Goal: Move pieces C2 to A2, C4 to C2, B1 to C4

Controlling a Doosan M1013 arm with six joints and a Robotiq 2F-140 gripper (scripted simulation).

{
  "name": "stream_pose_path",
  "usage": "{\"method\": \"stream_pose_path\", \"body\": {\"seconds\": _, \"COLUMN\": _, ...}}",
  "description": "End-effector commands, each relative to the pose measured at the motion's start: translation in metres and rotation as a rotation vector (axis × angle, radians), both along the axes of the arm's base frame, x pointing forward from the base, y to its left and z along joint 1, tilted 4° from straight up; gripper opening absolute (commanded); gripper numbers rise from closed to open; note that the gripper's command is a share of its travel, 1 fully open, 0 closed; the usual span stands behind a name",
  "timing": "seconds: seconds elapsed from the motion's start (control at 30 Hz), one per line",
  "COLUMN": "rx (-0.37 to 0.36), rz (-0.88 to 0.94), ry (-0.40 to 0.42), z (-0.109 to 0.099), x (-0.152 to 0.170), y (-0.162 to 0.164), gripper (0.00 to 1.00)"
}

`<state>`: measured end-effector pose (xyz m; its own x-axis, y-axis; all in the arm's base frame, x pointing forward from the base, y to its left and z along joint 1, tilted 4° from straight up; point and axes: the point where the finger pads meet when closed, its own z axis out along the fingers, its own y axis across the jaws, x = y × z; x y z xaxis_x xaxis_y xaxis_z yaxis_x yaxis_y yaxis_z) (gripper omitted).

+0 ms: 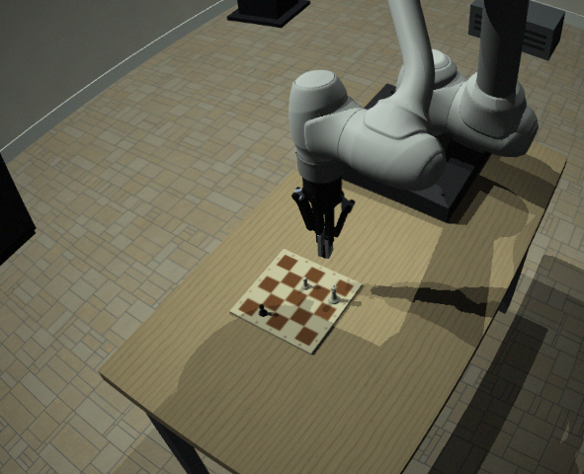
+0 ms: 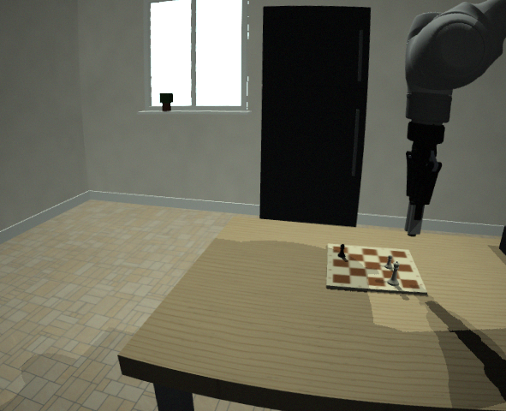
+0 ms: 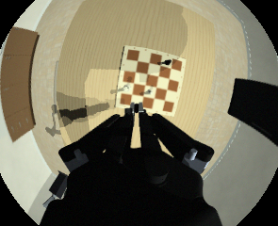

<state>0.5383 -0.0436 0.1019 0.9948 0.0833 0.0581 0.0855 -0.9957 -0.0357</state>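
The chessboard lies on the wooden table and also shows in the exterior view and the wrist view. On it stand a black pawn near the left corner, a short white piece and a taller white piece near the right corner. All three stand upright. My gripper hangs well above the board's far edge, pointing down. It is shut on a small white chess piece, which is mostly hidden between the fingertips.
The arm's dark base plate sits on the table behind the board. The arm casts a long shadow over the table to the right of the board. A black cabinet stands by the far wall.
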Motion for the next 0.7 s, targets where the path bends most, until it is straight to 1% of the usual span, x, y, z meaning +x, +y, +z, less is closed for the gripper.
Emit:
{"method": "stream_pose_path", "body": {"seconds": 0.0, "rx": 0.004, "rz": -0.070, "ry": 0.002, "z": 0.003, "x": 0.040, "y": -0.017, "gripper": 0.00}}
{"method": "stream_pose_path", "body": {"seconds": 0.03, "rx": 0.006, "rz": -0.109, "ry": 0.004, "z": 0.004, "x": 0.062, "y": -0.028, "gripper": 0.00}}
{"method": "stream_pose_path", "body": {"seconds": 0.17, "rx": 0.006, "rz": -0.109, "ry": 0.004, "z": 0.004, "x": 0.062, "y": -0.028, "gripper": 0.00}}
{"method": "stream_pose_path", "body": {"seconds": 0.23, "rx": 0.009, "rz": -0.169, "ry": 0.006, "z": 0.004, "x": 0.095, "y": -0.045, "gripper": 0.00}}
{"method": "stream_pose_path", "body": {"seconds": 0.27, "rx": 0.010, "rz": -0.181, "ry": 0.007, "z": 0.004, "x": 0.102, "y": -0.048, "gripper": 0.00}}
{"method": "stream_pose_path", "body": {"seconds": 0.67, "rx": 0.010, "rz": -0.183, "ry": 0.007, "z": 0.004, "x": 0.103, "y": -0.049, "gripper": 0.00}}
